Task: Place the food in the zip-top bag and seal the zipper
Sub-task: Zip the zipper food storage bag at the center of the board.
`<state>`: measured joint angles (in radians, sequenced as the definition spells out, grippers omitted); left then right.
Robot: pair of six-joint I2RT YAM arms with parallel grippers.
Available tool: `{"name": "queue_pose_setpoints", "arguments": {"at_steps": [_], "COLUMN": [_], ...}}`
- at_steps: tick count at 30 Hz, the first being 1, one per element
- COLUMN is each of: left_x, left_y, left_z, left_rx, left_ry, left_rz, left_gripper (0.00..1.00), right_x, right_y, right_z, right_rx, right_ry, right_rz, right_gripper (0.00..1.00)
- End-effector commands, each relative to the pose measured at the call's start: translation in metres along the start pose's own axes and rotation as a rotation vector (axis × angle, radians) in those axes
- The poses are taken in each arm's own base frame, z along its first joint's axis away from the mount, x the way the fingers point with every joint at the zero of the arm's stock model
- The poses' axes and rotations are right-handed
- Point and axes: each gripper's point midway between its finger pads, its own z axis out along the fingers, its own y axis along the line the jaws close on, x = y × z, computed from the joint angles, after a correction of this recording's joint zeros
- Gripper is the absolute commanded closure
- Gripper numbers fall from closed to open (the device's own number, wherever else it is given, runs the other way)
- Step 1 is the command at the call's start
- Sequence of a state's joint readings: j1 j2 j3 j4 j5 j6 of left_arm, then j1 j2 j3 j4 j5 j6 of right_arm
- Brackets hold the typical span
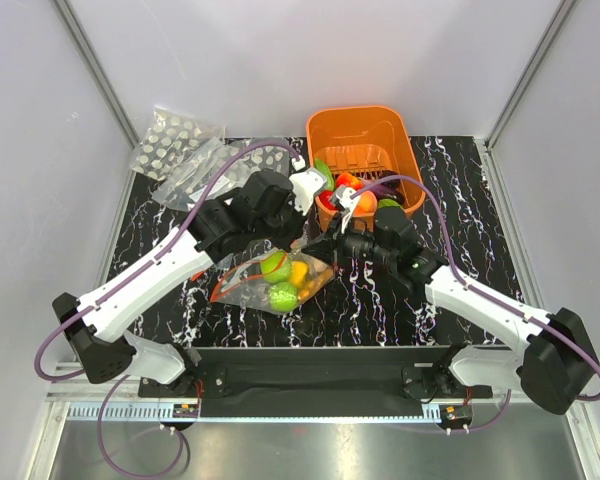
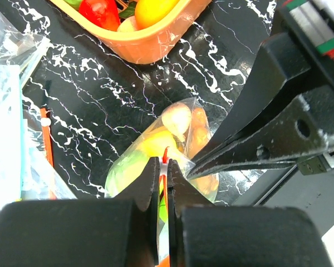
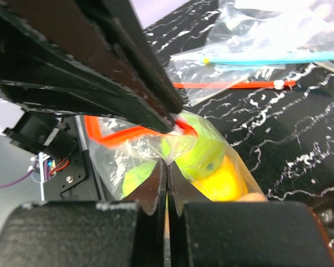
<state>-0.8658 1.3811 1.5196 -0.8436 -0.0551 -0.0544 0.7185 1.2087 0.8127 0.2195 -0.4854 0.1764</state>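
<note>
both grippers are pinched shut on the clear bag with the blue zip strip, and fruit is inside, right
Not blue: the zipper on the zip-top bag is red-orange, as the right wrist view shows. The left gripper and right gripper are both shut on that bag, with food inside.

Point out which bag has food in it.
The clear bag pinched by the left gripper and right gripper: green apples show through it. The dotted bags lie flat.
</note>
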Motion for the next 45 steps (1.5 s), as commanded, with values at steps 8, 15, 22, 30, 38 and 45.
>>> {"name": "queue_pose_setpoints", "arguments": {"at_steps": [8, 15, 22, 30, 38, 45], "left_x": [-0.008, -0.014, -0.016, -0.016, -0.012, -0.012], "left_y": [-0.005, -0.014, -0.026, -0.036, -0.046, -0.046], "left_z": [-0.013, -0.03, -0.046, -0.053, -0.054, -0.056], "left_rx": [0.048, 0.11, 0.181, 0.237, 0.276, 0.268], "left_ry": [-0.052, -0.103, -0.139, -0.15, -0.14, -0.147], "left_rz": [0.014, 0.036, 0.049, 0.081, 0.111, 0.118], "left_gripper": [1.0, 1.0, 1.0, 1.0, 1.0, 1.0], "right_x": [-0.01, -0.015, -0.028, -0.036, -0.035, -0.029], "right_y": [0.012, 0.014, 0.017, 0.03, 0.036, 0.035], "right_z": [-0.003, -0.012, -0.029, -0.033, -0.024, -0.017], "right_rx": [-0.05, -0.074, -0.141, -0.246, -0.347, -0.379], "right_ry": [-0.064, -0.045, -0.06, -0.059, -0.017, 0.022], "right_rz": [-0.043, -0.186, -0.268, -0.359, -0.364, -0.329], "right_gripper": [0.54, 0.35, 0.35, 0.32, 0.37, 0.69]}}
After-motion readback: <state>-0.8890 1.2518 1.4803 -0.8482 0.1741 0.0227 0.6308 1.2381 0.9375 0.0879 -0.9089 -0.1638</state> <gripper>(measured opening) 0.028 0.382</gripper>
